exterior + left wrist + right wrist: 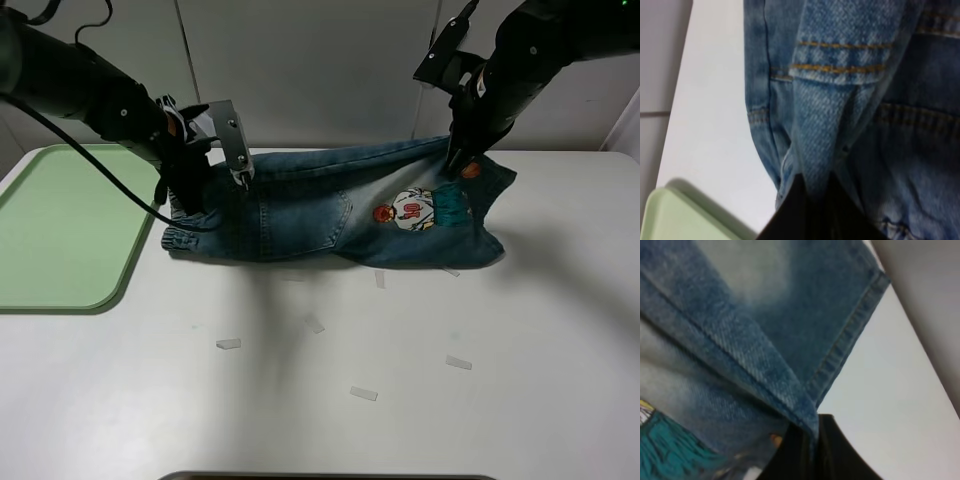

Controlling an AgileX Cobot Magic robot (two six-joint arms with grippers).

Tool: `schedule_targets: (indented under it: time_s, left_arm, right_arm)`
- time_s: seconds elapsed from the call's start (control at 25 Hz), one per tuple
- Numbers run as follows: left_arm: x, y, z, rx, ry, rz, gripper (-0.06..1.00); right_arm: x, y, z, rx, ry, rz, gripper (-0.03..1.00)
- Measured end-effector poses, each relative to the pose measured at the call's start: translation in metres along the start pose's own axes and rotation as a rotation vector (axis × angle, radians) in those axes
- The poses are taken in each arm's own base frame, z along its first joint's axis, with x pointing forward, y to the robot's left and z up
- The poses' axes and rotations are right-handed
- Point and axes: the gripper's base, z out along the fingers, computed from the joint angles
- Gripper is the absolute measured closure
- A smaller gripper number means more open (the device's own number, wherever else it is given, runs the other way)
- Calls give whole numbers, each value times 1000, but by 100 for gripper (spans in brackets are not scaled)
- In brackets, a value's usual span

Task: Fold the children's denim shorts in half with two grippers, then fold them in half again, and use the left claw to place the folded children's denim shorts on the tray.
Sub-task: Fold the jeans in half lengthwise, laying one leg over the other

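Wrist cameras show me both grips: left end effector (812,200) clenched on a fold of the shorts (330,215), right end effector (810,440) on a hem. Overhead alone shows most of the tray (60,230).

- Blue-washed denim kids' shorts (300,215): woven cloth, matt, rough. Diagonal twill ribs are clear in both wrist views. Faded whitish patches look softer and worn.
- Orange-yellow seam stitching (840,69): thick thread, raised above the denim, slight shine.
- Red-white-teal cartoon patch (418,210): flatter & smoother than the denim round it. Teal part shows thread-like strokes, so prob. embroidered; can't tell for sure.
- Large light-green rectangular tray (50,230): plastic, smooth, low sheen.
- White tabletop (420,420): hard, smooth, satin finish.
- Small whitish tape strips (363,394): thin, flat, semi-matt.
- Left gripper (240,178): pale silver-grey bracket, metal-looking w/ dull shine. Tips are black, matt.
- Right gripper (455,165): black, matt, plastic-looking.
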Motion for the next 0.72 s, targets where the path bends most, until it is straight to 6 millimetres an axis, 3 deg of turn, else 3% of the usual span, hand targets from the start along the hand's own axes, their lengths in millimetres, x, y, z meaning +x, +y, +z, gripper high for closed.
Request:
schedule_targets:
  time_s: [0.32,0.72]
  left_arm:
    - [6,15,21,-26,5,-59,94]
    - [13,24,24,-74,-36,-90,94]
  right_arm:
    - [-8,-16,24,17,-77,67,99]
    - [-8,-12,50,13,-140,76,99]
